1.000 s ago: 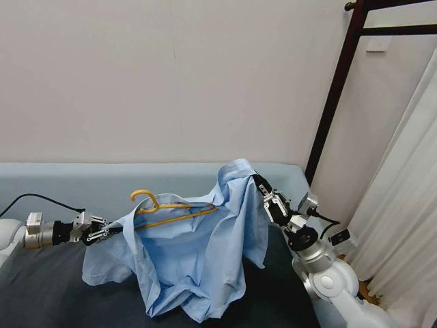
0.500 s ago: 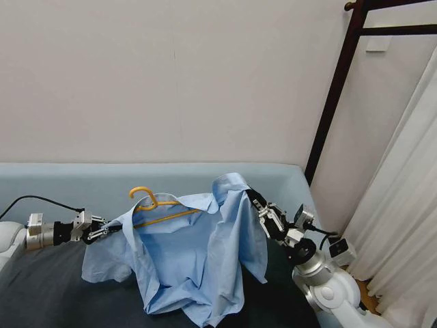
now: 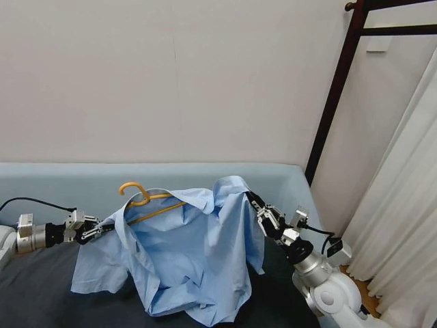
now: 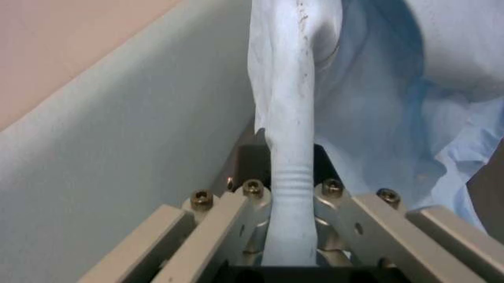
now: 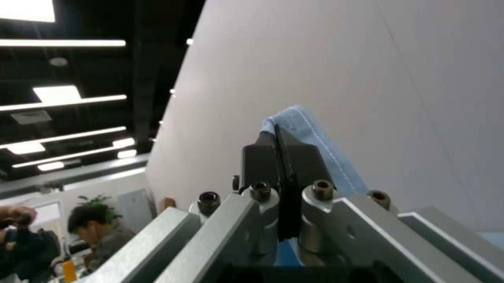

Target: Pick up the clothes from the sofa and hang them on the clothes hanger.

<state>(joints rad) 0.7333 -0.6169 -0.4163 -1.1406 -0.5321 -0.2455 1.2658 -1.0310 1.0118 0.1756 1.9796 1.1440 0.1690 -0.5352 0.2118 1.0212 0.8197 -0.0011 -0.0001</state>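
Pale blue cotton: the shirt (image 3: 184, 260) hangs stretched between our two grippers above the sofa (image 3: 68, 181). Its lower folds are bunched on the dark seat cushion.

Left gripper (image 3: 102, 227): low, out at our left, just above the seat. The left wrist view shows its fingers (image 4: 244, 206) pressed together on a rolled ridge of the cloth, no gap between them beyond the thickness of the fabric. The sofa's light back runs alongside there.

Right gripper (image 3: 254, 203): near the right end of the sofa, angled up and inward. It carries the highest point of the shirt, a peaked fold by the collar. In the right wrist view its fingers (image 5: 260, 159) are shut tight on a thin stitched edge of blue cloth that pokes out past the tips.

Yellow hanger (image 3: 147, 200): inside the neck opening of the shirt, between the two grippers and nearer the left one. Its hook sticks up clear of the fabric in front of the sofa back, and its bar slants down toward the left. We cannot tell how far its right end reaches under the cloth.

Dark wooden clothes stand (image 3: 334, 96): upright at the far right against the wall, beyond the sofa's end and well apart from the shirt. White curtain (image 3: 403, 225) beside it.
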